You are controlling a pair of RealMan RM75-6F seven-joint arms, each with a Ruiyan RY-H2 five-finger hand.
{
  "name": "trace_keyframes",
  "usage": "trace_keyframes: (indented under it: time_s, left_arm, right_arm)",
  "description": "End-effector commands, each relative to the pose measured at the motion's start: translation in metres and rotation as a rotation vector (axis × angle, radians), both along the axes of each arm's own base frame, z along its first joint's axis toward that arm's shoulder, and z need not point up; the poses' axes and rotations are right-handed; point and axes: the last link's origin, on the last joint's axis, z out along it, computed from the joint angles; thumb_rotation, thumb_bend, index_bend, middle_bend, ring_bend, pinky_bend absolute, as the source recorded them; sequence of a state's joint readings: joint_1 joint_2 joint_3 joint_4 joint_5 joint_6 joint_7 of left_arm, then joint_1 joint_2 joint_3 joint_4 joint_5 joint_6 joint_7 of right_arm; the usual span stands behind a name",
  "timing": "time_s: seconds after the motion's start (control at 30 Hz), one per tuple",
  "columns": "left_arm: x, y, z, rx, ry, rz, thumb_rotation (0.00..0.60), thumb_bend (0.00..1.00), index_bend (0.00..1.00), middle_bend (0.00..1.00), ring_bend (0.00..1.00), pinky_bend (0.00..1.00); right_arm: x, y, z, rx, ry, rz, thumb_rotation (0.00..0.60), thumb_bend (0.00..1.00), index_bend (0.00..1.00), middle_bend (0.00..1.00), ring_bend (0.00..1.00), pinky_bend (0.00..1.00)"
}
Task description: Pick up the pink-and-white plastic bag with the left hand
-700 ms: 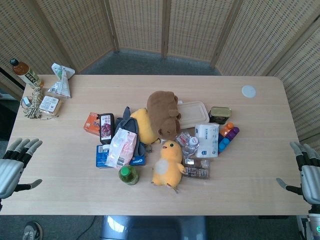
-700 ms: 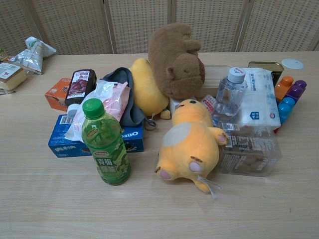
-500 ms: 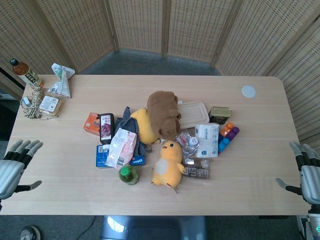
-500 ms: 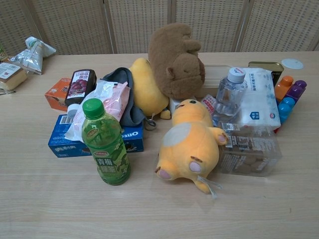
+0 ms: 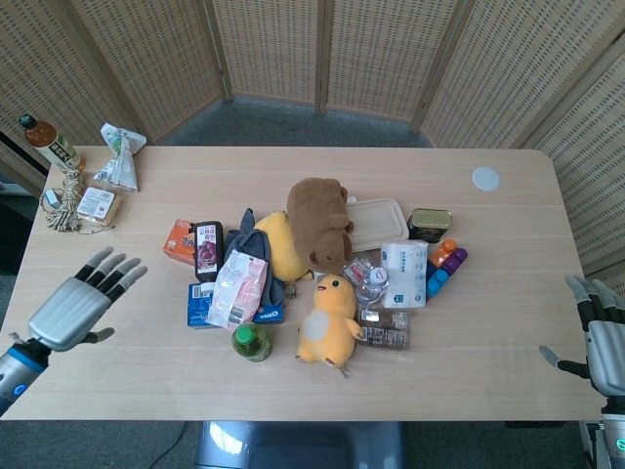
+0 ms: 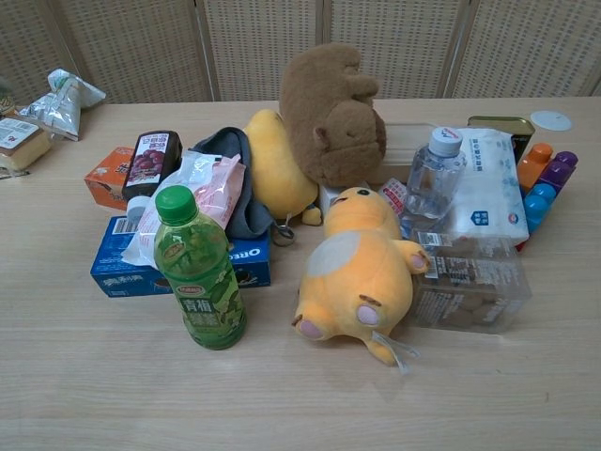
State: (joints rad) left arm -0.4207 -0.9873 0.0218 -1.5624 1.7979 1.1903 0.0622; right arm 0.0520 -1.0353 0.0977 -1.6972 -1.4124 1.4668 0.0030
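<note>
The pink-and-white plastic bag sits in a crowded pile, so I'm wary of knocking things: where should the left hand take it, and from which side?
Probably its near-left end, from above on the left. The pink-and-white plastic bag lies atop the blue cookie box, green bottle close at its near end. The left hand, open, has free table there.

My head view looks steeply down on the whole table (image 5: 508, 244), far enough to catch both edges. My chest view sits low and close, facing across it. Both share the central clutter around the green bottle (image 5: 251, 341).
</note>
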Motion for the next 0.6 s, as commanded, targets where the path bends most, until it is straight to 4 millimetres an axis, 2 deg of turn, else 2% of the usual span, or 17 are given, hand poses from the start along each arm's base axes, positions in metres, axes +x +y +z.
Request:
trace_keyframes:
  time_s: [0.03,0.3,0.47,0.6]
  left_arm:
    - [0.028,0.029,-0.029,-0.096,0.107,-0.193,0.600,0.07,0.00,0.00,0.00,0.00]
    - [0.053,0.066,-0.075,-0.196,0.230,-0.438,0.600,0.07,0.00,0.00,0.00,0.00]
    - [0.063,0.078,-0.098,-0.213,0.306,-0.511,0.600,0.07,0.00,0.00,0.00,0.00]
    - [0.075,0.084,-0.115,-0.216,0.303,-0.555,0.600,0.07,0.00,0.00,0.00,0.00]
  right_arm:
    - [-0.001,0.000,0.001,-0.002,0.001,-0.003,0.600,0.00,0.00,0.00,0.00,0.00]
    - [-0.003,-0.001,0.005,-0.017,-0.006,-0.007,0.600,0.00,0.00,0.00,0.00,0.00]
    - [-0.003,0.000,0.007,-0.022,-0.010,-0.006,0.600,0.00,0.00,0.00,0.00,0.00]
    - [-0.002,0.000,0.010,-0.032,-0.019,-0.002,0.600,0.00,0.00,0.00,0.00,0.00]
